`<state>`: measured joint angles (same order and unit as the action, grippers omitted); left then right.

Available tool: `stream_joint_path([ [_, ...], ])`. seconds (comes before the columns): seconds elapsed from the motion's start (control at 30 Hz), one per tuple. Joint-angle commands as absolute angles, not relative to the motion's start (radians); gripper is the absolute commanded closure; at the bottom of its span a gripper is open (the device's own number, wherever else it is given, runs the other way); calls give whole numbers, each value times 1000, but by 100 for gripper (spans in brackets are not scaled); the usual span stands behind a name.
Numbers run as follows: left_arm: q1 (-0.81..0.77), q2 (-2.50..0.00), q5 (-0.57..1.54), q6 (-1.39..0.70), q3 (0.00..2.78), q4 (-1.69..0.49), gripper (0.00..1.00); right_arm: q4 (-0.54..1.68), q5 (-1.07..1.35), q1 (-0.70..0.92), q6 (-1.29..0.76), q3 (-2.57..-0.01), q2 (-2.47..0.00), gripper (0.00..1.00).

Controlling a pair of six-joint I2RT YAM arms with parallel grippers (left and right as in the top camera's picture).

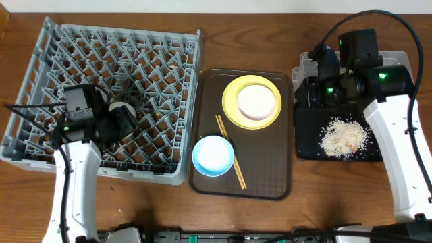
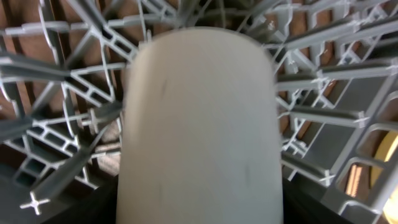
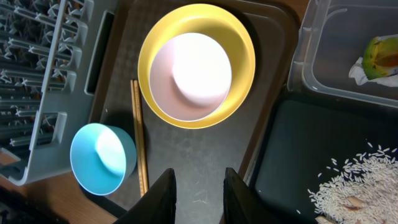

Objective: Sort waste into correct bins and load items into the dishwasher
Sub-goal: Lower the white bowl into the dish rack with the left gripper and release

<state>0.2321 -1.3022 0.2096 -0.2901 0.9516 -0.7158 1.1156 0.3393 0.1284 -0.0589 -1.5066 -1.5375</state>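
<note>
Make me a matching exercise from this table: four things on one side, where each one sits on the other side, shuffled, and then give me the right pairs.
Things
1. rice crumbs
2. white bowl
3. wrapper
4. light-blue bowl

Places
A. on the yellow plate
B. straight on the brown serving tray, beside the chopsticks
C. on the black tray
D. in the clear tub

Pairs: 1-C, 2-A, 3-D, 4-B
</note>
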Motion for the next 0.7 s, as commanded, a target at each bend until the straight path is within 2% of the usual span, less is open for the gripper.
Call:
stream_joint_path([
  [0.0, 234, -1306, 189, -281, 968, -760, 72, 1119, 332, 119, -43, -1524, -1530, 76],
  [0.33, 234, -1297, 195, -282, 968, -785, 73, 1119, 332, 119, -43, -1523, -1530, 76],
  [0.67, 234, -1183, 350, -313, 968, -864, 81, 1119, 332, 119, -43, -1523, -1530, 75],
])
